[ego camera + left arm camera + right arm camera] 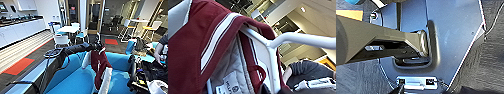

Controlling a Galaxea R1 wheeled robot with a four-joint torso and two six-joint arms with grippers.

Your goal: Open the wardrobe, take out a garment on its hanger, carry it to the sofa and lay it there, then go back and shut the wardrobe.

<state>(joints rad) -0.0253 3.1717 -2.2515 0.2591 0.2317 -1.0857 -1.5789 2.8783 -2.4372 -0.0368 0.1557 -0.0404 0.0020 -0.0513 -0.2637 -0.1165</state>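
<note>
— Head view first: what do you have in front of you?

— Your left arm [75, 48] reaches in from the left, dark and jointed, and its gripper [98, 46] sits at the top of the garment [99, 66]. The maroon jacket hangs below it over the sofa [75, 82], white sleeves drooping, one padded sleeve low near the seat cushion. The sofa is bright blue, smooth, with rounded back and arm.

— Are the jaws closed on it?

— They are nearly closed, most likely on something. In the left wrist view you see the hanger [298, 38], a thin white rounded bar with an upright stem, running through the collar. The jacket's ribbed maroon knit carries white stripes, and the lining is grey quilted fabric with a label.

— And your right side?

— Your right arm [132, 72] hangs low at the right. The right wrist view shows flat grey metal plate and a dark bar, and that gripper's jaws are open. A person [160, 50] sits at the right edge.
</note>
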